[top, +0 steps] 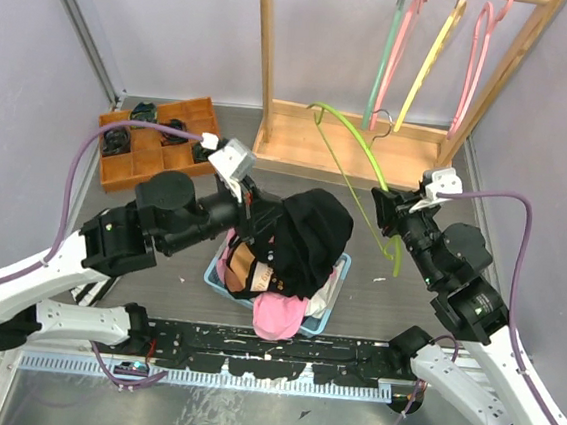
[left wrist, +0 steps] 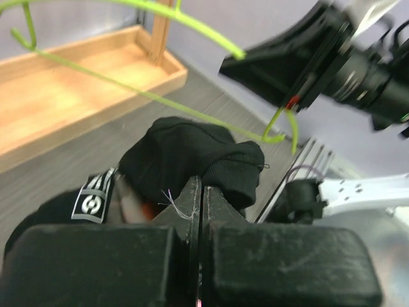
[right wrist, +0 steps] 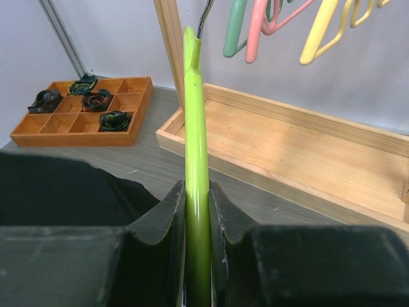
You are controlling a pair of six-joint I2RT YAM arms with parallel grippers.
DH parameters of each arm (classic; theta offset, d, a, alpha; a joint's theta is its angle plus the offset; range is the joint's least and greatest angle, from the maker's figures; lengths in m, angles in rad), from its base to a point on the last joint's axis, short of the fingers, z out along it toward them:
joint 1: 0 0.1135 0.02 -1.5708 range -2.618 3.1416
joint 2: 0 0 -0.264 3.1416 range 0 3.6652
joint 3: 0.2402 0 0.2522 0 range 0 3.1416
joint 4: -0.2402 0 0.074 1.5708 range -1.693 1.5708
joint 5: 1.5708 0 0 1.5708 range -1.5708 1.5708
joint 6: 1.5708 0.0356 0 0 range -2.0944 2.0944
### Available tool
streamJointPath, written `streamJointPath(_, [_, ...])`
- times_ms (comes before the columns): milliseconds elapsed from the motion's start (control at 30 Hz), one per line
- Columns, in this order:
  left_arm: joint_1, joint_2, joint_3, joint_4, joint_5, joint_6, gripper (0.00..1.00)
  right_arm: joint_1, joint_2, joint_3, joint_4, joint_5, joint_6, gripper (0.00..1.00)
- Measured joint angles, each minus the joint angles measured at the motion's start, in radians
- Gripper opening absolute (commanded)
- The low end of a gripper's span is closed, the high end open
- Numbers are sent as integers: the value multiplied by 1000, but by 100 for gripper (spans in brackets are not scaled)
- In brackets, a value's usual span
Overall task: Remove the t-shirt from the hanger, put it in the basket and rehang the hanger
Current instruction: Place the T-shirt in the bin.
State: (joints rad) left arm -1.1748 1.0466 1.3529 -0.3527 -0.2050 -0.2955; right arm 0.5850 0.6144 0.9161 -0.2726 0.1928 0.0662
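The black t-shirt (top: 311,235) is bunched up over the blue basket (top: 334,296). My left gripper (top: 263,221) is shut on a fold of the t-shirt (left wrist: 185,150), with its jaws pressed together around the cloth (left wrist: 202,188). My right gripper (top: 386,207) is shut on the lime-green hanger (top: 353,164) and holds it to the right of the shirt. In the right wrist view the hanger's bar (right wrist: 193,115) runs up between my closed jaws (right wrist: 197,198). The hanger's thin arms (left wrist: 153,96) pass above and behind the shirt and look bare.
The basket holds other clothes, with a pink garment (top: 279,316) hanging over its front. A wooden rack (top: 350,144) stands behind with green, pink and yellow hangers (top: 434,56). An orange compartment tray (top: 155,140) with rolled socks sits at the back left.
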Motion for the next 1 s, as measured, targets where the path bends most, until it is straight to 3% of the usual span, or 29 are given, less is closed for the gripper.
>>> streamJointPath(367, [-80,-60,-58,-243,-222,-20,0,0,36,12,28,7,0,1])
streamJointPath(600, [-91,-20,-74,-420,-349,-77,0,0,84,13,48,3,0,1])
streamJointPath(1000, [-92,29,-309,-565,-395,-216,0,0,130,13,86,-16,0,1])
